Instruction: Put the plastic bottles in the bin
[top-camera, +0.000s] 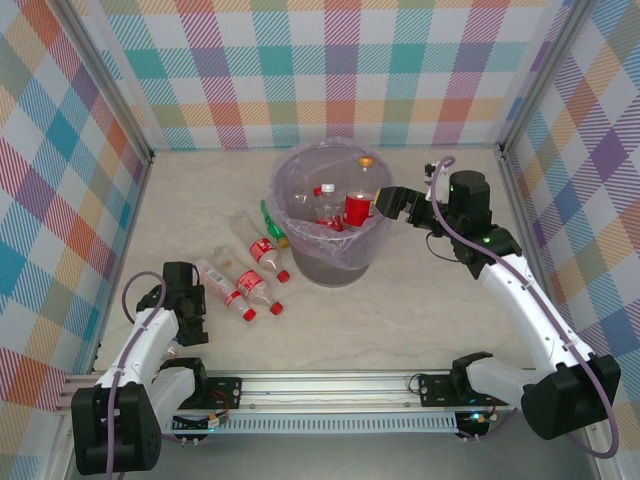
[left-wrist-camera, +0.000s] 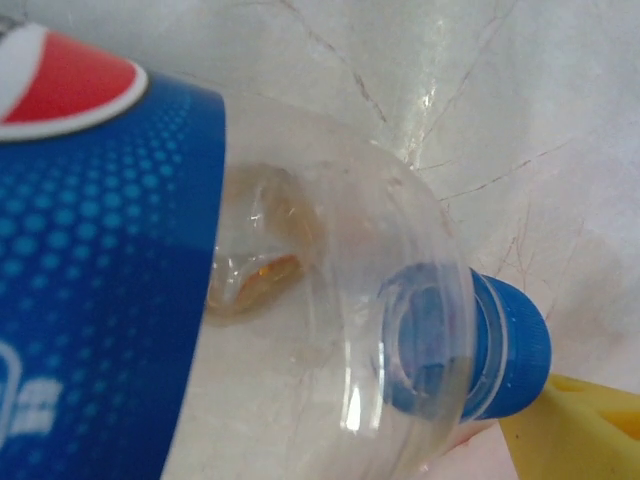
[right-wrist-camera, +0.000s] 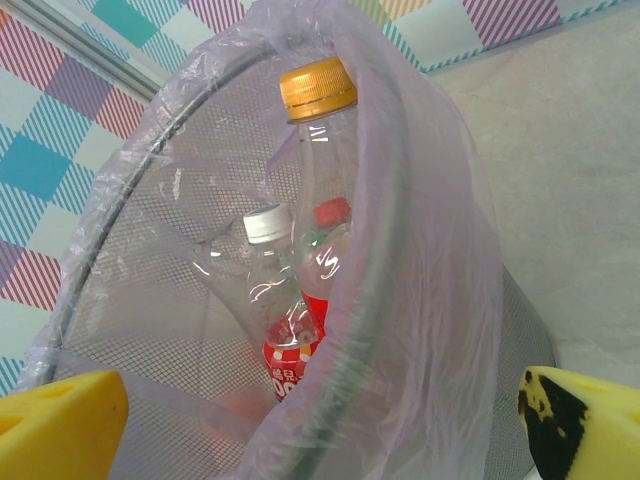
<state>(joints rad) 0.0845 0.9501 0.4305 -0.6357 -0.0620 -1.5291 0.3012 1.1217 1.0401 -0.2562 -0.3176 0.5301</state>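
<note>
Three red-labelled bottles (top-camera: 257, 289) and one green bottle (top-camera: 272, 222) are lying on the table (top-camera: 420, 300) left of the bin (top-camera: 345, 262). Three more are standing inside it. The right gripper (top-camera: 383, 203) is hovering at its rim, fingers spread wide, gripping nothing. The left gripper (top-camera: 190, 325) is hanging low over one blue-labelled bottle (left-wrist-camera: 110, 250), and it is open, gripping nothing

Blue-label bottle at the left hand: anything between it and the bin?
At table level, yes: several loose bottles lie between the blue-label bottle at the left hand and the bin. Lifted over them, nothing visible blocks the open top; the right hand sits at its rim.
</note>
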